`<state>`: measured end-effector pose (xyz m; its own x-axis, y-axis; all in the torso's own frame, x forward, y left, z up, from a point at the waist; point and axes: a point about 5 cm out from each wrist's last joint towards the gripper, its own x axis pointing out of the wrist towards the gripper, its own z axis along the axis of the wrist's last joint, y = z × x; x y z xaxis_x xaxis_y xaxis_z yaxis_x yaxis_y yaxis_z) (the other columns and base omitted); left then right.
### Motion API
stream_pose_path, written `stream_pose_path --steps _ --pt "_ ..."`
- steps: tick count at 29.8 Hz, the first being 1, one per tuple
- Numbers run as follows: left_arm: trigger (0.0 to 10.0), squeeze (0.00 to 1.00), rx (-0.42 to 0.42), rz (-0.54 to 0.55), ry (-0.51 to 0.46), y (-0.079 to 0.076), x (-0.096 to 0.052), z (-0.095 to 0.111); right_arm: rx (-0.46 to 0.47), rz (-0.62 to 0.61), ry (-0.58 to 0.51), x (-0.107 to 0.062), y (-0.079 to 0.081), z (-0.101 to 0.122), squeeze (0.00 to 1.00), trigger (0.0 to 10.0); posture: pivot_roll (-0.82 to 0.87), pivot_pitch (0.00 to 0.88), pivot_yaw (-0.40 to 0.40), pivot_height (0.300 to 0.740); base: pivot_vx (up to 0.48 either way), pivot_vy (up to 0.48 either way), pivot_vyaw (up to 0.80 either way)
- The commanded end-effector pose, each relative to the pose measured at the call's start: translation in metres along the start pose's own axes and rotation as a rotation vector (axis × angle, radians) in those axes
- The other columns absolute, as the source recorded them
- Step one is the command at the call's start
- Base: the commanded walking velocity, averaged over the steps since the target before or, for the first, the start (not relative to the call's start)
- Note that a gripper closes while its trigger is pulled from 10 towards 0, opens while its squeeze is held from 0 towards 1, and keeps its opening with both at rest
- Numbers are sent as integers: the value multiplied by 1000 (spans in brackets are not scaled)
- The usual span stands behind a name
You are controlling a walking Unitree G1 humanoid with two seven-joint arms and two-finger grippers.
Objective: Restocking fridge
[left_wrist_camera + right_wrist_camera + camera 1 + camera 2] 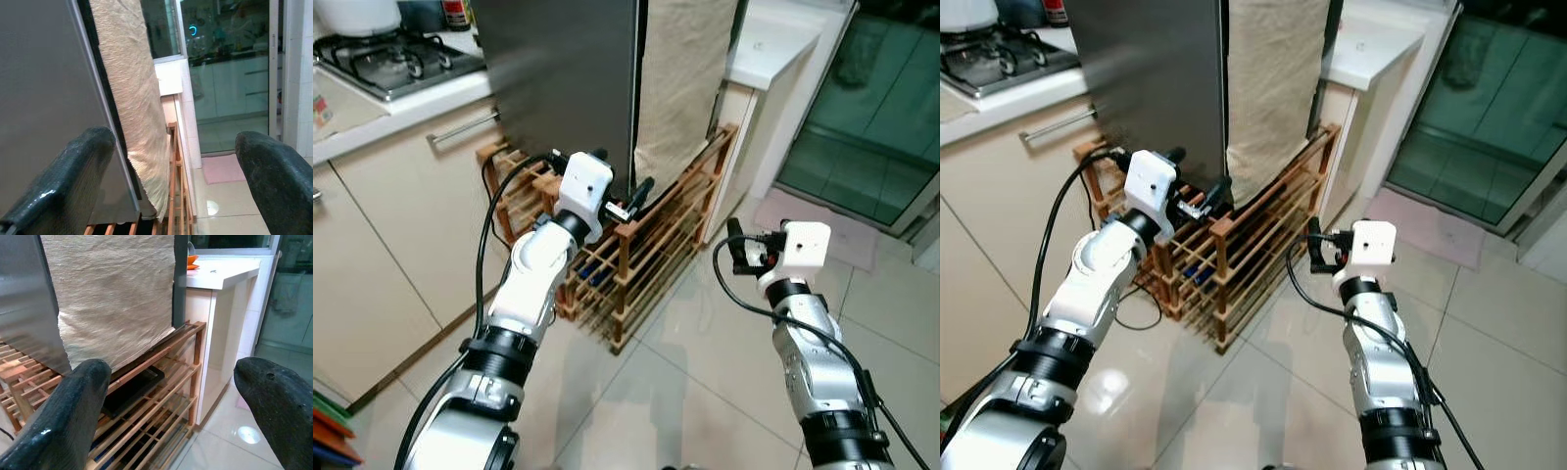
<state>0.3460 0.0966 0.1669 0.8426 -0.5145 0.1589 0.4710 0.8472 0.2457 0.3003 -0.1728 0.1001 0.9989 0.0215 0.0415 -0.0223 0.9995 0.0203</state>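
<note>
Both head views look down from above the two arms at the grey fridge [563, 83] on its wooden rack [646, 259], while each wrist camera peers close along its own black fingers [63, 181] at that same fridge corner.

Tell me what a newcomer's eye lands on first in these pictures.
The tall dark grey metal fridge stands on a slatted wooden rack, with a beige woven cloth hanging down its side. The left pincer, open, is raised close to the fridge's lower corner. The right pincer, also open, hovers over the glossy white tiled floor beside the rack.
</note>
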Motion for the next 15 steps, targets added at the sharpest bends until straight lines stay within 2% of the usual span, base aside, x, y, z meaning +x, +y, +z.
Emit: stream_pose_path --steps 1,15 --pt "10000 0 -12 19 -6 1 3 3 -10 -21 -30 2 -5 6 0 10000 51 0 -23 740 480 0 0" --pt "10000 0 -36 54 -7 5 5 4 -18 -22 -25 2 -6 3 0 10000 57 0 -23 740 459 0 0"
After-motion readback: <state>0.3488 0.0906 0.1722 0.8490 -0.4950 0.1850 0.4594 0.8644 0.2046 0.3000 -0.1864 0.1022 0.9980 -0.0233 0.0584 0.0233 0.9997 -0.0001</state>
